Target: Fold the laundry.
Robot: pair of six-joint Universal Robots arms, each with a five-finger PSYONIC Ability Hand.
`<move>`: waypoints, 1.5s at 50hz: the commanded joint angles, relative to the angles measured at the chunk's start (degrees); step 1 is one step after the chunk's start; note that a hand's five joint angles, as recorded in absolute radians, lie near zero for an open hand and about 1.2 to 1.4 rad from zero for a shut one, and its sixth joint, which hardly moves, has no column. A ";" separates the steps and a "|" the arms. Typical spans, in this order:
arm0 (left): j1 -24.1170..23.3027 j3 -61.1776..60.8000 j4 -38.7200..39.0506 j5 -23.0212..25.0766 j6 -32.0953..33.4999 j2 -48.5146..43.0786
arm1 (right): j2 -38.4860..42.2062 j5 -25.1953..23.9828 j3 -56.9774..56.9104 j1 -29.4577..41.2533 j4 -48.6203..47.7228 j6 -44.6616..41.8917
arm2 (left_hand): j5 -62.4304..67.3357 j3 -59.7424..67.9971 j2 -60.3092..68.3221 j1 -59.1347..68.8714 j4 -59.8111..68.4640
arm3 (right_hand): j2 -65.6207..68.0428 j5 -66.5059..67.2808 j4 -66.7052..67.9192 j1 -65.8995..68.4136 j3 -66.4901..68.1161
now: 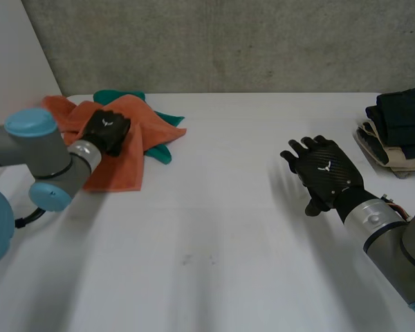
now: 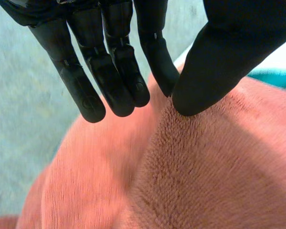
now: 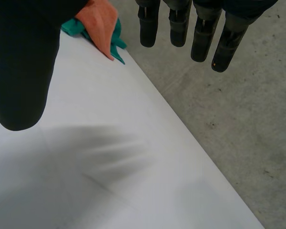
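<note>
The left robot hand (image 1: 105, 131) pinches a fold of the fuzzy orange towel (image 1: 121, 166) at the white surface's (image 1: 214, 228) far left corner; the right robot hand (image 1: 325, 173) hovers with its fingers spread, holding nothing.

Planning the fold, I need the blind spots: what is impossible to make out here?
Teal cloth: mostly buried under the orange cloth, head view; its outline is hidden.
Folded stack: cut off by the head view's edge.
Orange cloth under the left hand: covered, head view.

Upper left, you see the teal cloth (image 1: 160, 151) lying mostly buried beneath the orange towel (image 1: 121, 169); at far right, the folded stack (image 1: 401, 131) runs off the frame's edge.
</note>
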 commanded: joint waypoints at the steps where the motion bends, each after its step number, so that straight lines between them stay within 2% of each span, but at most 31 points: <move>1: -6.19 -11.67 -0.29 -1.67 -12.32 16.71 | -0.80 1.21 -0.33 -1.68 0.12 0.00 | 15.25 12.05 11.70 13.49 11.58 | -2.76 -3.46 -3.66 -1.70 -2.35; 3: -9.43 -16.23 0.24 -1.41 -19.51 22.84 | -1.50 1.74 -0.60 -2.03 0.12 0.18 | 15.25 12.05 11.70 13.49 11.58 | -2.76 -3.46 -3.66 -1.70 -2.35; 6: -11.82 -19.50 0.33 -1.32 -25.95 27.26 | -2.65 2.09 -0.60 -2.21 0.12 0.18 | 15.25 12.05 11.70 13.49 11.58 | -2.76 -3.46 -3.66 -1.70 -2.35; 8: -15.24 -21.79 0.41 -1.05 -30.79 28.94 | -3.44 2.53 -0.60 -2.38 0.12 0.62 | 15.25 12.05 11.70 13.49 11.58 | -2.76 -3.46 -3.66 -1.70 -2.35; 9: -16.91 -22.06 0.76 -0.88 -32.28 28.86 | -3.70 2.97 -0.68 -2.56 0.12 0.71 | 15.25 12.05 11.70 13.49 11.58 | -2.76 -3.46 -3.66 -1.70 -2.35; 10: -21.27 -22.15 1.81 -0.53 -34.39 28.34 | -4.06 3.93 -0.86 -3.17 0.12 0.62 | 15.25 12.05 11.70 13.49 11.58 | -2.76 -3.46 -3.66 -1.70 -2.35; 11: -23.67 -22.06 2.60 -0.44 -34.84 27.72 | -4.15 4.55 -0.95 -3.52 0.12 0.71 | 15.25 12.05 11.70 13.49 11.58 | -2.76 -3.46 -3.66 -1.70 -2.35; 14: -30.34 -21.10 7.86 -1.66 -36.25 21.51 | -4.32 7.44 -1.82 -4.05 0.12 0.80 | 15.25 12.05 11.70 13.49 11.58 | -2.76 -3.46 -3.66 -1.70 -2.35; 15: -31.15 -20.57 9.63 -2.10 -36.34 19.73 | -4.24 8.15 -2.00 -4.05 0.12 0.80 | 15.25 12.05 11.70 13.49 11.58 | -2.76 -3.46 -3.66 -1.70 -2.35; 16: -31.42 -19.95 11.21 -2.89 -36.43 18.32 | -4.23 8.77 -2.18 -4.14 0.12 0.88 | 6.12 2.92 2.57 4.36 2.44 | -2.76 -3.46 -3.66 -1.70 -2.35; 17: -31.60 -19.34 12.18 -3.42 -36.51 16.92 | -4.23 9.38 -2.35 -4.14 0.12 0.88 | -11.29 -14.50 -14.84 -13.05 -14.97 | -2.76 -3.46 -3.66 -1.70 -2.35; 18: -31.78 -18.29 13.76 -4.12 -36.78 15.16 | -4.15 10.35 -2.62 -4.14 0.21 0.88 | -37.11 -40.31 -40.66 -38.87 -40.79 | -2.76 -3.46 -3.66 -1.70 -2.35; 21: -32.21 -18.37 13.51 -5.00 -35.99 15.06 | -4.15 11.15 -2.88 -4.05 0.47 0.97 | -50.46 -53.67 -54.01 -52.22 -54.14 | -2.76 -3.46 -3.66 -1.70 -2.35; 26: -30.73 -21.17 13.07 -5.80 -35.90 18.56 | -4.41 11.15 -2.97 -3.88 1.26 0.97 | -52.51 -55.71 -56.06 -54.27 -56.19 | -2.76 -3.46 -3.66 -1.70 -2.35; 28: -28.19 -22.67 12.98 -5.80 -35.73 21.20 | -4.85 10.89 -2.97 -3.88 1.79 0.88 | -52.51 -55.71 -56.06 -54.27 -56.19 | -2.76 -3.46 -3.66 -1.70 -2.35; 29: -24.35 -24.94 12.98 -5.80 -35.03 24.26 | -5.63 10.62 -3.14 -3.62 3.10 0.97 | -52.01 -55.22 -55.56 -53.77 -55.69 | -2.76 -3.46 -3.66 -1.70 -2.35; 32: -20.19 -27.94 12.98 -5.80 -33.10 27.27 | -6.87 9.75 -3.58 -3.44 7.14 1.58 | -51.50 -54.71 -55.06 -53.27 -55.18 | -2.76 -3.46 -3.66 -1.70 -2.35; 33: -17.74 -29.51 12.37 -5.54 -31.09 28.58 | -7.39 8.78 -4.37 -3.18 10.90 2.46 | -51.17 -54.37 -54.72 -52.93 -54.85 | -2.76 -3.46 -3.66 -1.70 -2.35; 36: -14.65 -31.02 10.44 -5.53 -26.51 29.03 | -7.66 6.94 -6.13 -1.78 17.76 4.48 | -51.17 -54.37 -54.72 -52.93 -54.85 | -2.76 -3.46 -3.66 -1.70 -2.35; 41: -5.52 -31.12 2.37 -5.62 -12.47 26.94 | -7.05 6.14 -12.80 3.06 31.90 11.67 | -51.00 -54.20 -54.55 -52.76 -54.68 | -2.76 -3.46 -3.66 -1.70 -2.35; 46: 0.73 -29.27 -1.08 -5.53 -4.27 21.13 | -2.49 5.78 -14.83 5.17 36.60 14.51 | -50.33 -53.53 -53.88 -52.09 -54.01 | -2.76 -3.46 -3.66 -1.70 -2.35; 51: 2.15 -25.14 -1.08 -5.54 -3.21 16.47 | 2.00 6.92 -15.45 11.32 34.14 14.16 | -49.15 -52.35 -52.70 -50.91 -52.83 | -2.76 -3.46 -3.66 -1.70 -2.35; 55: 2.41 -22.94 -0.90 -5.18 -3.12 13.13 | 5.51 11.23 -15.71 14.66 30.28 13.02 | -45.62 -48.83 -49.17 -47.38 -49.30 | -2.76 -3.46 -3.66 -1.70 -2.35; 60: 1.80 -20.48 -0.21 -5.01 -3.29 9.88 | 8.86 19.04 -15.19 15.98 25.80 8.37 | -45.45 -48.65 -49.00 -47.21 -49.12 | -2.76 -3.46 -3.66 -1.70 -2.35; 63: 1.27 -20.21 1.90 -4.75 -3.29 9.61 | 9.56 20.99 -14.92 16.77 24.12 6.34 | -46.45 -49.66 -50.00 -48.21 -50.13 | 1.50 0.80 0.61 2.57 1.92; 65: 0.48 -20.12 5.15 -4.48 -3.38 9.61 | 9.83 21.96 -14.57 17.39 22.71 5.11 | -46.46 -49.66 -50.01 -48.22 -50.14 | 12.41 11.71 11.51 13.47 12.82; 66: -0.22 -20.12 7.34 -4.48 -3.38 9.70 | 9.74 21.87 -14.31 17.48 21.67 4.84 | -46.46 -49.66 -50.01 -48.22 -50.14 | 26.95 26.25 26.05 28.01 27.36; 68: -0.57 -20.12 8.76 -4.48 -3.38 9.70 | 9.57 21.87 -13.96 17.48 20.87 4.75 | -46.12 -49.32 -49.67 -47.88 -49.80 | 43.33 42.63 42.44 44.40 43.75; 69: -0.75 -20.04 9.37 -4.48 -3.29 9.70 | 9.30 21.78 -13.44 17.57 20.08 4.58 | -46.12 -49.32 -49.67 -47.88 -49.80 | 56.73 56.03 55.84 57.80 57.15; 71: -0.84 -19.69 10.17 -4.48 -3.29 9.43 | 9.13 21.43 -12.99 17.57 19.55 4.58 | -45.62 -48.82 -49.17 -47.38 -49.30 | 67.19 66.49 66.29 68.25 67.60; 75: -1.02 -18.81 10.17 -4.39 -3.47 8.12 | 8.69 21.17 -12.46 17.39 19.28 4.49 | -41.60 -44.80 -45.15 -43.36 -45.28 | 67.24 66.54 66.34 68.30 67.65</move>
